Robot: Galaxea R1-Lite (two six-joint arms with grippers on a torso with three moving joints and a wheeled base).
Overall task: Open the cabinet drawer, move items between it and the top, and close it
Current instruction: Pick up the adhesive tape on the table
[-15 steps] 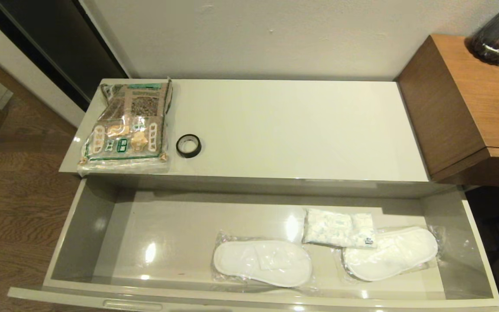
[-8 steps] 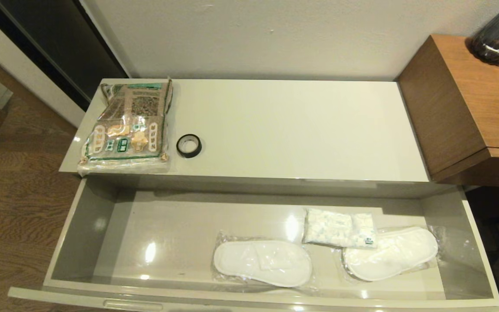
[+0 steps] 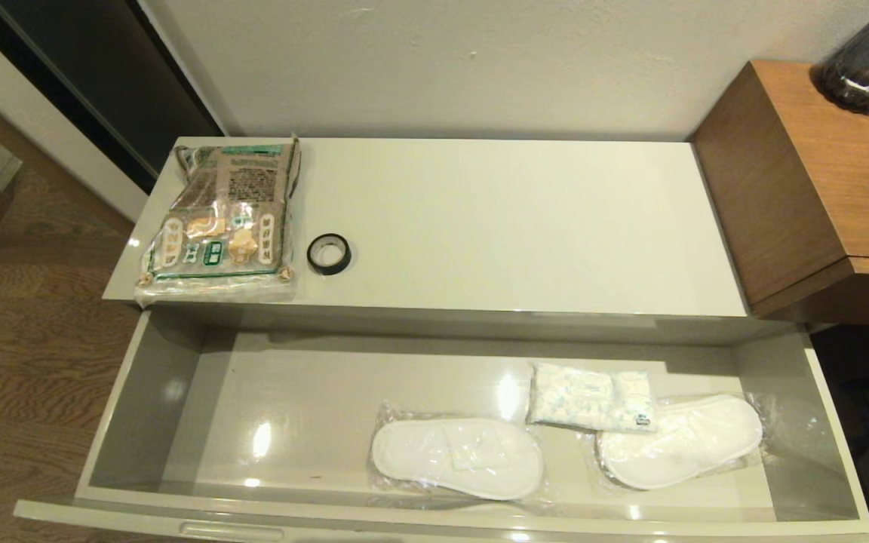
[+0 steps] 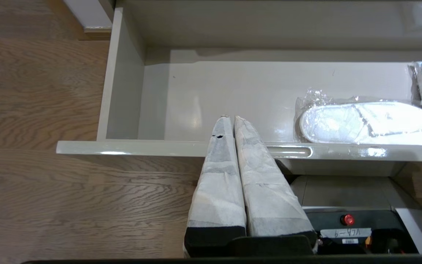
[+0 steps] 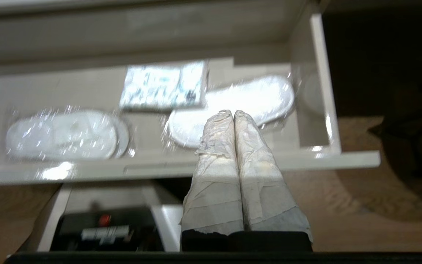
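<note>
Drawer (image 3: 140, 407) pulled open, white pack (image 3: 591, 397) inside right beside slippers (image 3: 457, 458), packet (image 3: 223, 219) and tape (image 3: 328, 253) on top (image 3: 517, 226) left, left gripper (image 4: 229, 119) and right gripper (image 5: 233, 113) near drawer front, fingers pressed together, empty

Grey-beige glossy drawer (image 3: 140, 400), cream-white top (image 3: 510, 226). Packet (image 3: 223, 219) is brown and green with dark Chinese print under clear wrap, tape roll (image 3: 328, 253) black. White slippers (image 3: 457, 457) in clear plastic, white soft pack (image 3: 591, 397), brown wood unit (image 3: 819, 188).
</note>
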